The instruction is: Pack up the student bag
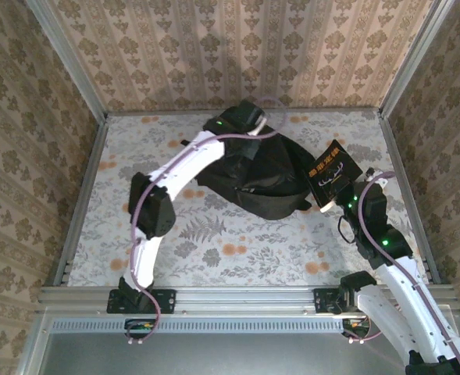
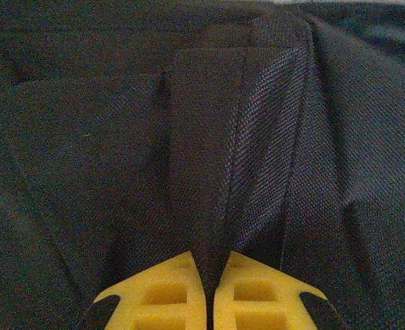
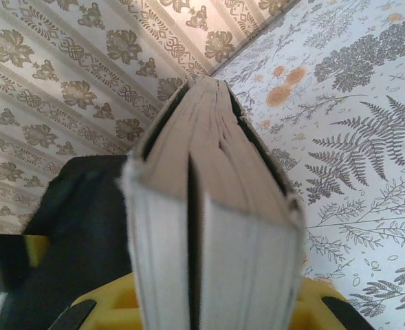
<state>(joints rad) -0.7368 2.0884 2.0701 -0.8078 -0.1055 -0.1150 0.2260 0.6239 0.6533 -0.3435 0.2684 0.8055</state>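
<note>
Floral table [image 1: 237,250], left tool [image 2: 212,260] pinching student bag [image 2: 271,137]

Gold lettering on the book [image 1: 333,173] was way too small to read from above. Up close the book ran off the bottom edge and hid most of the yellow right jaws.

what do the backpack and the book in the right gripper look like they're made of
The student bag looks like black woven synthetic fabric, perhaps nylon: fine diagonal weave, soft folds, slight sheen. The book is paper: matte off-white page edges in a block, with a thin dark cover, probably card.
</note>
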